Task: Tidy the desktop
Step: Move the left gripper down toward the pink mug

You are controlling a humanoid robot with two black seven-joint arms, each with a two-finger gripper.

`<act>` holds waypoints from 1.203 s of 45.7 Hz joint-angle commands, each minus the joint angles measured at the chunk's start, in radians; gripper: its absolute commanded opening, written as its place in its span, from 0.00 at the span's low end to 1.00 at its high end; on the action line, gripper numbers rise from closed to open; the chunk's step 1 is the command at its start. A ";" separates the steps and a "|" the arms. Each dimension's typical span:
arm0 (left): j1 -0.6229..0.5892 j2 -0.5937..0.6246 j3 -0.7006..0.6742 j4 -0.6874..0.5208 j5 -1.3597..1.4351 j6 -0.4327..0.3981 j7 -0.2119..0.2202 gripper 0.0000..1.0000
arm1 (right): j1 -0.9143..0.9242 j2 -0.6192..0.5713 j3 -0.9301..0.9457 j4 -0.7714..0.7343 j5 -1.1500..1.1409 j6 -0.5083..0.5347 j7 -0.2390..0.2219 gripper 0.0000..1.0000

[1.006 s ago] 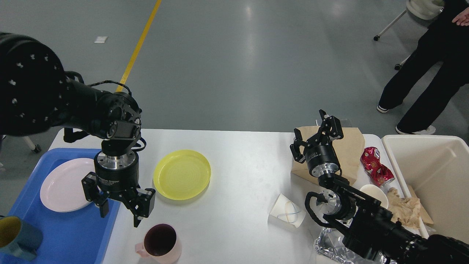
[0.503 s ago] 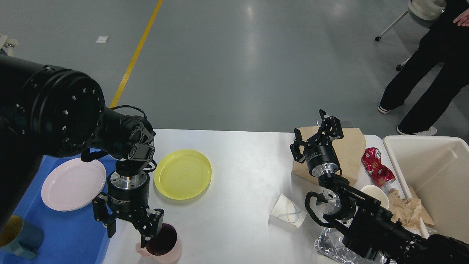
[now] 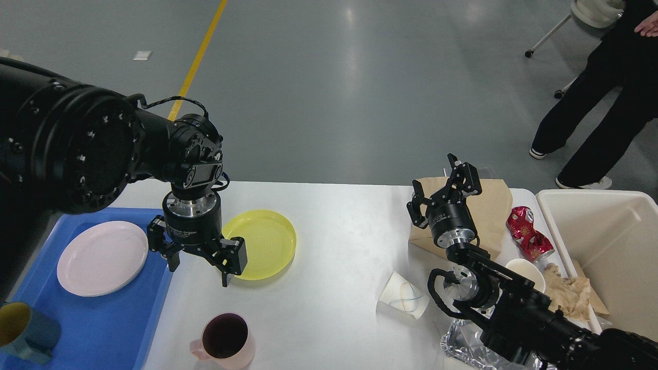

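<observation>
Where half a second ago the left gripper [image 3: 198, 267] hung at the pink mug [image 3: 224, 340], now drawn back toward the yellow plate [image 3: 262, 244], jaws spread wide with nothing between them. Mug left standing upright on the bench [image 3: 339, 231], apart from the jaws, its base cut off by the bottom edge. Blue-and-yellow mug [image 3: 23, 334] on the blue tray [image 3: 97, 329] cut off at the lower left corner. Foil tray [image 3: 462, 347] mostly hidden under the right arm. Crushed paper cup [image 3: 403, 300] lying on its side mid-bench. White bowl [image 3: 529, 272] partly covered by the arm. Right gripper [image 3: 443, 185] unmoved over the brown bag [image 3: 493, 210], jaws open and empty. Red wrapper [image 3: 527, 231] just beside the bag. Cream bin [image 3: 601, 246] cut off at right, flush against the bench.
</observation>
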 commanded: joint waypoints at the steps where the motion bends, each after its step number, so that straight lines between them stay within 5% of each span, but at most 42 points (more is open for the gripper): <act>1: 0.008 -0.004 -0.006 0.005 0.004 0.000 0.016 0.98 | 0.000 0.000 0.000 0.001 0.000 0.000 0.000 1.00; 8: 0.020 -0.015 -0.004 -0.020 0.070 0.000 0.079 0.98 | 0.000 0.000 0.000 0.001 0.000 0.000 0.000 1.00; 20: 0.036 -0.017 0.025 -0.225 0.070 0.000 0.328 0.98 | 0.000 0.000 0.000 0.001 0.000 0.000 0.000 1.00; 24: 0.048 -0.018 0.025 -0.254 0.041 0.101 0.386 0.98 | 0.000 0.000 0.000 0.001 0.000 0.000 0.000 1.00; 35: 0.048 -0.017 0.025 -0.250 0.020 0.107 0.425 0.98 | 0.000 0.000 0.000 0.001 0.000 0.000 0.000 1.00; 43: 0.042 -0.009 0.023 -0.241 -0.048 0.127 0.403 0.98 | 0.000 0.000 0.000 0.001 0.000 0.000 0.000 1.00; 55: 0.045 -0.015 0.019 -0.264 -0.153 0.403 0.431 0.98 | 0.000 0.000 0.000 0.001 0.000 0.000 0.000 1.00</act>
